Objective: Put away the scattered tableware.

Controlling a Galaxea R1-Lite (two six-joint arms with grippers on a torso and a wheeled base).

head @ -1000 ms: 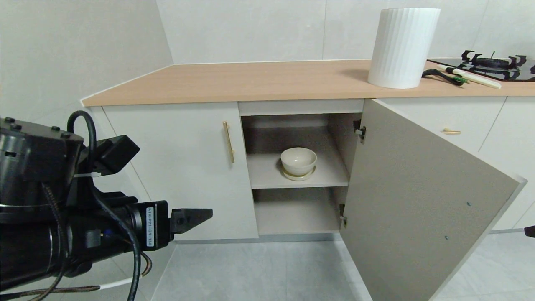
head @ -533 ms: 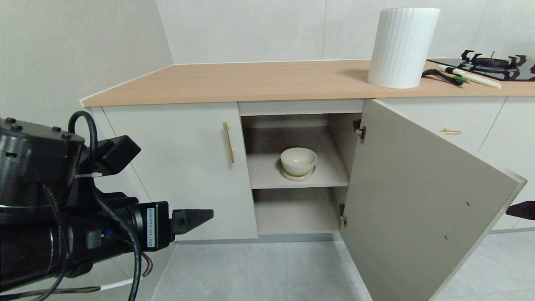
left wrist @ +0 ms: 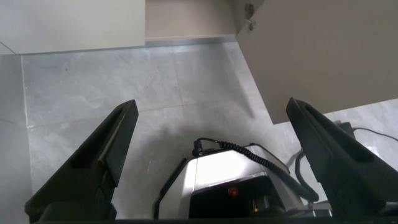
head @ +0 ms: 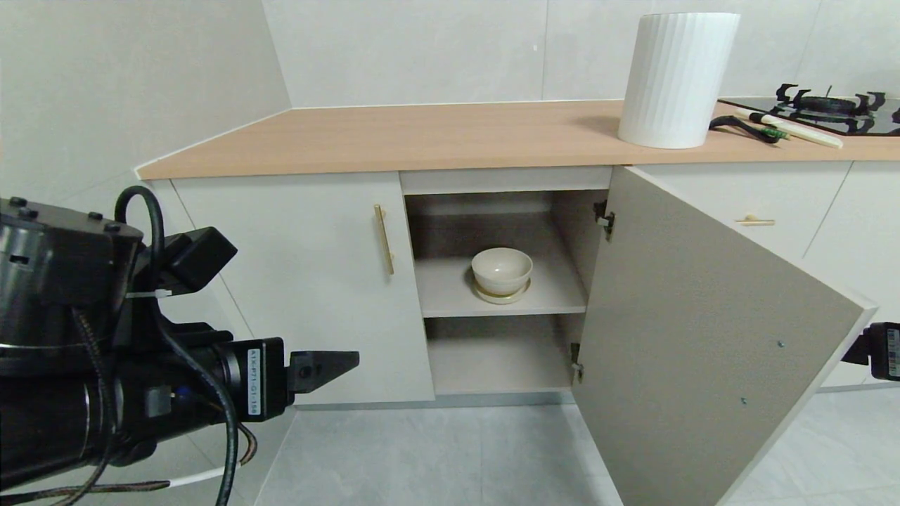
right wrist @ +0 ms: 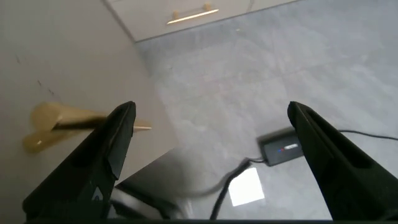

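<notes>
1. The bowl (head: 502, 269) is sitting on a small saucer (head: 500, 296), on the upper shelf (head: 450, 292) inside the open cabinet, near the middle of that shelf.
2. The bowl is looking smooth, glazed and cream-white, with a round, deep shape. The saucer under it is flat and is showing a golden rim.
3. The cabinet door (head: 703, 337) is standing wide open. It is a flat, matte grey panel, and its thin brass handle (right wrist: 62, 121) is lying just beside one finger of the right gripper (right wrist: 211, 112).
4. The right gripper is moving at the outer side of the door, with its two dark fingers spread wide and holding nothing.
5. The left gripper (head: 344, 363) is hanging low in front of the closed door, well apart from the shelf. Its fingers are also spread and are carrying nothing.
6. I am judging that the storing is done and the closing step is now in hand.
7. The next move is asking for a steady push on the door's outer face, swinging it around its hinges until it is meeting the cabinet frame.
</notes>
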